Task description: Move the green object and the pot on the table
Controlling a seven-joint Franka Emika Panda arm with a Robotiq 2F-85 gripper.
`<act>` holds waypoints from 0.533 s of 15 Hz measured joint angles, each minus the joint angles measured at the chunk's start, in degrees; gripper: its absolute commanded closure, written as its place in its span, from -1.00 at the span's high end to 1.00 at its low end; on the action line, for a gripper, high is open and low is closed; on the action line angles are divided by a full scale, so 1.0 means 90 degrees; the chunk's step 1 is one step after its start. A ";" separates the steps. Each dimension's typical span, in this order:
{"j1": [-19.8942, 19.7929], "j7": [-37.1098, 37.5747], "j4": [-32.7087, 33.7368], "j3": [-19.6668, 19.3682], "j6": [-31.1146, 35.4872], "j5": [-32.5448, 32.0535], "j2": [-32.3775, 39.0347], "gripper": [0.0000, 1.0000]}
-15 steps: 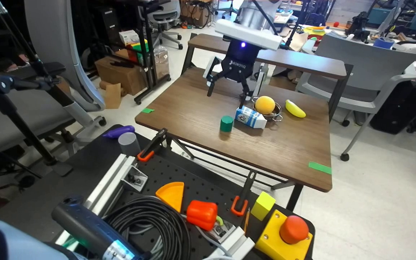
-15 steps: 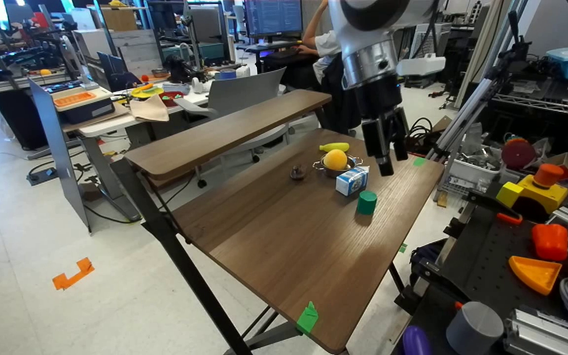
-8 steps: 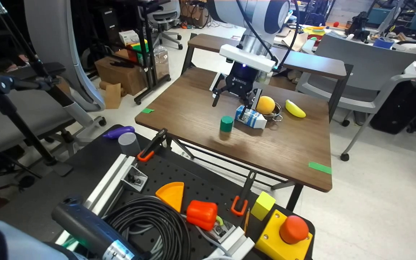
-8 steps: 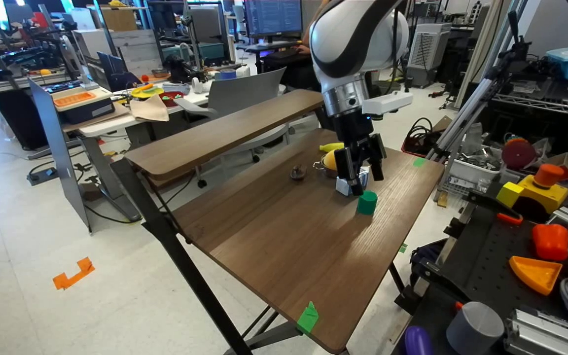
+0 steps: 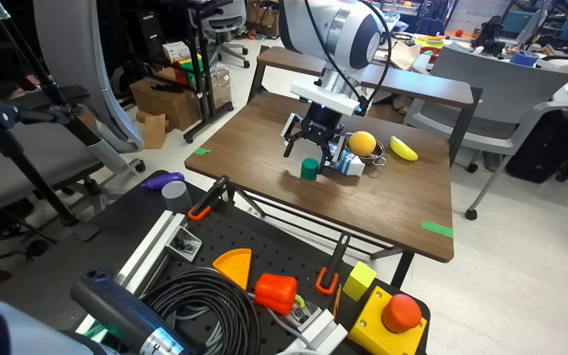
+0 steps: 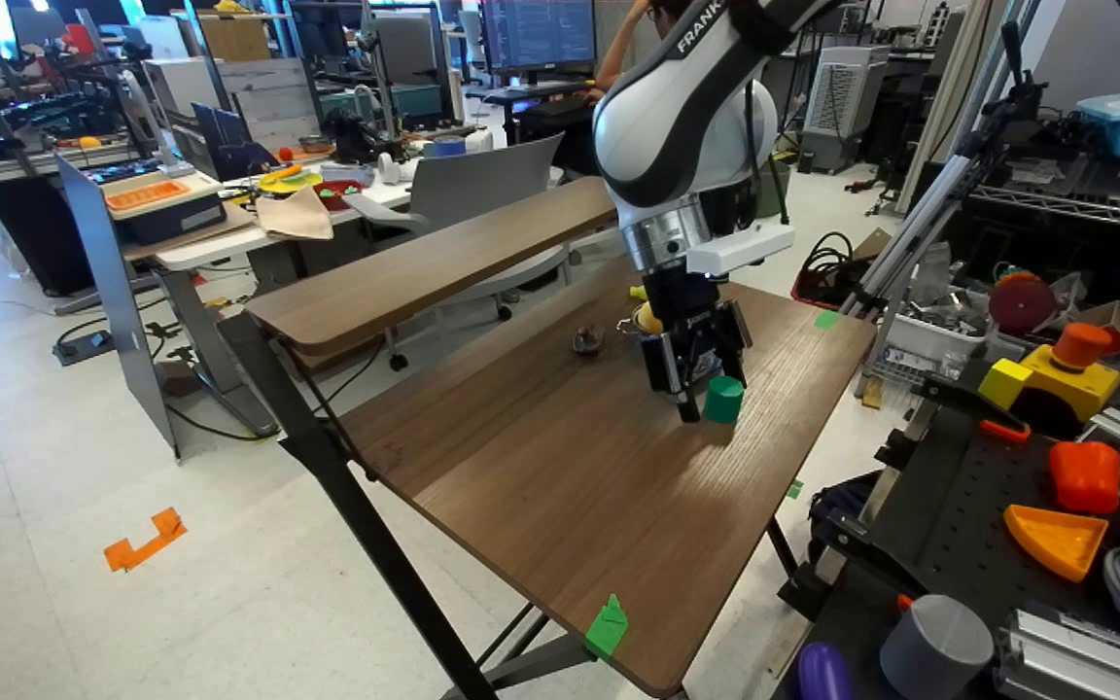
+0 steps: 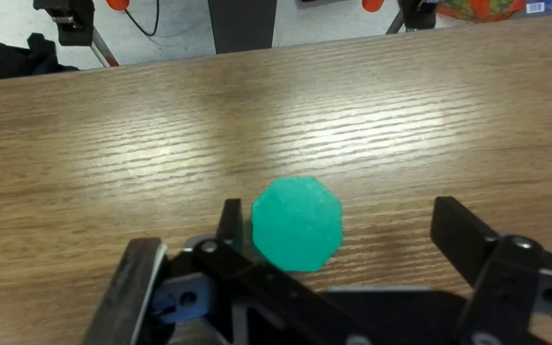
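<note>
The green object point(image 5: 309, 169), a small dark-green cylinder, stands upright on the brown wooden table point(image 5: 244, 143). It also shows in an exterior view point(image 6: 724, 401) and from above in the wrist view point(image 7: 297, 224). My gripper point(image 7: 338, 211) is open and low over the table. The green object lies between its spread fingers, close to the left finger in the wrist view and well apart from the right one. A small metal pot point(image 5: 377, 153) with two handles holds an orange ball point(image 5: 362, 143). In an exterior view the arm hides most of the pot and ball point(image 6: 648, 319).
A blue-and-white carton point(image 5: 351, 165) lies against the pot, partly behind a finger. A yellow banana point(image 5: 403, 149) lies beyond the pot. A small dark-brown item point(image 6: 587, 340) sits near the raised shelf point(image 6: 443, 255). A black cart point(image 5: 264, 231) with clamps stands along the table's edge.
My gripper has come down from above the table and moved across to the green object, staying open. The green object, the pot with the ball and the carton have not moved.
</note>
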 measured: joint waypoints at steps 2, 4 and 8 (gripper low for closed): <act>0.0000 0.0116 0.0015 0.0000 0.0002 0.0001 0.0033 0.12; 0.0000 0.0230 0.0019 -0.0001 0.0009 0.0001 0.0034 -0.16; 0.0001 0.0399 0.0085 -0.0005 0.0021 0.0001 0.0034 -0.66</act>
